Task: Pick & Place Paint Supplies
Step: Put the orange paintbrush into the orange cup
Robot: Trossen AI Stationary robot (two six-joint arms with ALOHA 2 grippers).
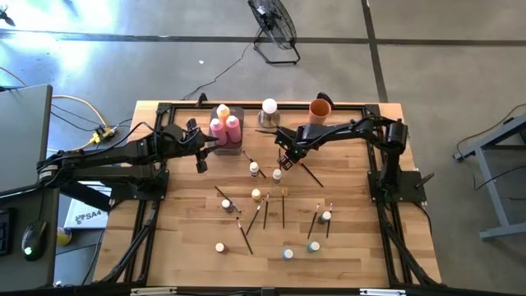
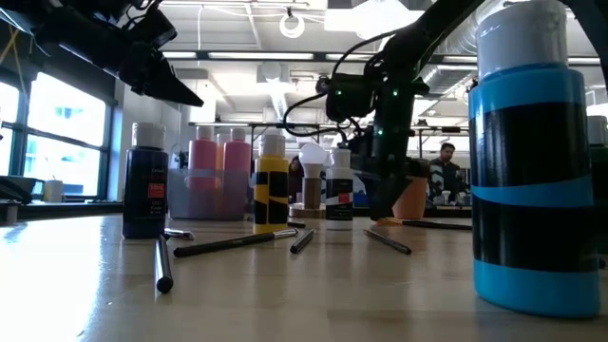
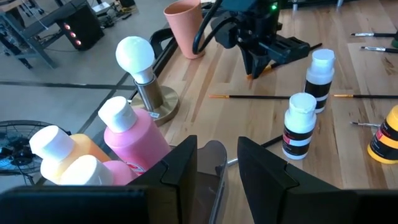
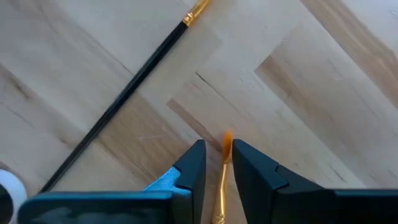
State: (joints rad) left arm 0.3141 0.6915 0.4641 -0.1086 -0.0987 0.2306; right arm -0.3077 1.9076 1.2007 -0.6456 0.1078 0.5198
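My right gripper [image 1: 285,159] is low over the table's middle, open by a narrow gap. A thin paintbrush [image 4: 222,171] with an orange bristle tip [image 4: 226,138] lies between its fingertips, with space on both sides. A dark-handled brush [image 4: 124,93] lies beyond it. Two white-capped small bottles [image 1: 254,168] [image 1: 277,174] stand just in front. My left gripper [image 1: 201,160] hovers open beside the grey tray [image 1: 239,112], which holds the pink bottles [image 3: 134,134] and a yellow one [image 1: 223,111]. More tiny bottles [image 1: 256,195] and brushes [image 1: 283,205] are scattered toward the near edge.
A white ball on a metal base [image 1: 269,107] and an orange cup [image 1: 320,108] stand at the far edge between the arms. The tray's translucent corner [image 3: 211,155] sits right at my left fingertips. A black brush [image 1: 311,174] lies right of my right gripper.
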